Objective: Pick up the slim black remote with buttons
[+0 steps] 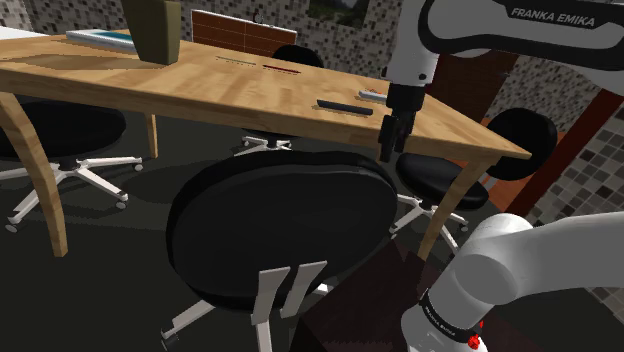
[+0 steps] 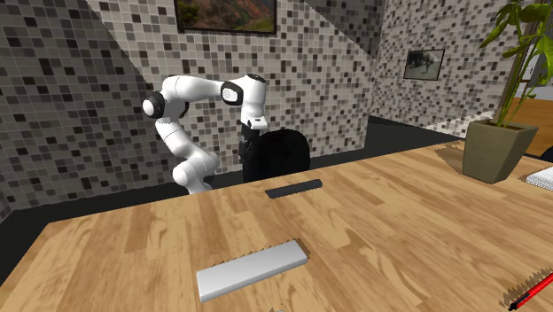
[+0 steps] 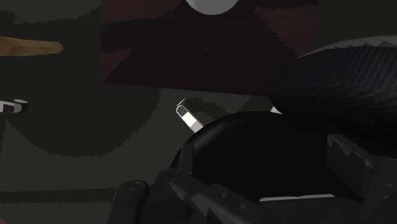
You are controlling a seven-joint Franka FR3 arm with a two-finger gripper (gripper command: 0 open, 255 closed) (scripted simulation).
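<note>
My black hand (image 1: 390, 148) hangs just off the wooden surface's (image 1: 200, 85) edge, its width I cannot tell; the slim black buttoned remote (image 1: 345, 106) lies near on top. Approaching low, I risk striking that edge

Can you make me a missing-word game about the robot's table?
The black remote lies on a table made of ____.
The plant stands in a ____.
The chair next to the gripper is coloured ____.
The pen is coloured ____.
Missing words: wood, pot, black, red.
</note>
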